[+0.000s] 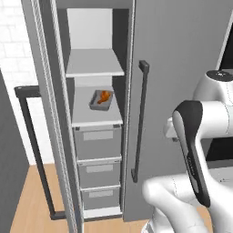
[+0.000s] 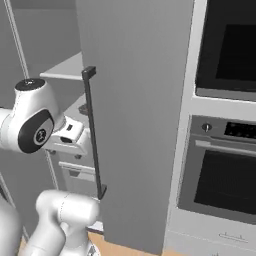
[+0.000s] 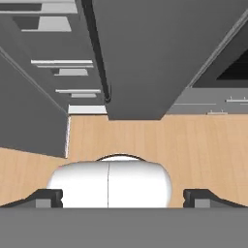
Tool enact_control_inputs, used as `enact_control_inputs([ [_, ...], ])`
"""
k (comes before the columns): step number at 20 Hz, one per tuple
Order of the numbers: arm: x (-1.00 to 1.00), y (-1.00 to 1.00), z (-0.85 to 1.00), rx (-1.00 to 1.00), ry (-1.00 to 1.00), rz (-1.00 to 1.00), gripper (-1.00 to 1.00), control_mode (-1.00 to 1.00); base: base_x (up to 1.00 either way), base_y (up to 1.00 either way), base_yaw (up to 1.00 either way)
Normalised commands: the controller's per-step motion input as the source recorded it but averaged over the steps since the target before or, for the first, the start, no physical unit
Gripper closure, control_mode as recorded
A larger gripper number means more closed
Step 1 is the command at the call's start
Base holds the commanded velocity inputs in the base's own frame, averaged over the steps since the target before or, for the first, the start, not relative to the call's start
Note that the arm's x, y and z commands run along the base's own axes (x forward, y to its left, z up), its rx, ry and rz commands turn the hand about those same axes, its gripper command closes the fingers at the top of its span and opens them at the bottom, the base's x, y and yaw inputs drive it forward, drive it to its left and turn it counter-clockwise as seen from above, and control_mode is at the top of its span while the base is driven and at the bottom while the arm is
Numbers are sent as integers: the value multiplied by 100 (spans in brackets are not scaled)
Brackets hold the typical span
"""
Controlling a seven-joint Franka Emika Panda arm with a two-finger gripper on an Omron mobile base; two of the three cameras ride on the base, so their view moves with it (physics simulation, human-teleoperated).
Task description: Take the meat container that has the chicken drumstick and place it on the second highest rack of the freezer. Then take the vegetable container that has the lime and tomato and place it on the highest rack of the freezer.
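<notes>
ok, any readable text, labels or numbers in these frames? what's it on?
None readable.
Lower oven control panel: a pale row of marks, too small and blurred to read.
Freezer drawers: blank pale front plates, no print.
Meat container with the drumstick: no label visible.

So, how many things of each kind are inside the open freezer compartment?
Shelves: 2 (upper shelf, lower shelf)
Drawers: 3 (top drawer, middle drawer, bottom drawer)
Containers: 1 (meat container)
Total: 6
</notes>
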Motion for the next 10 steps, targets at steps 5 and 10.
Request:
enact_control_inputs([
  [5, 0, 0, 0, 0, 0, 0, -100, 100, -17, -100, -55],
  [10, 0, 0, 0, 0, 0, 0, -100, 100, 0, -100, -68],
])
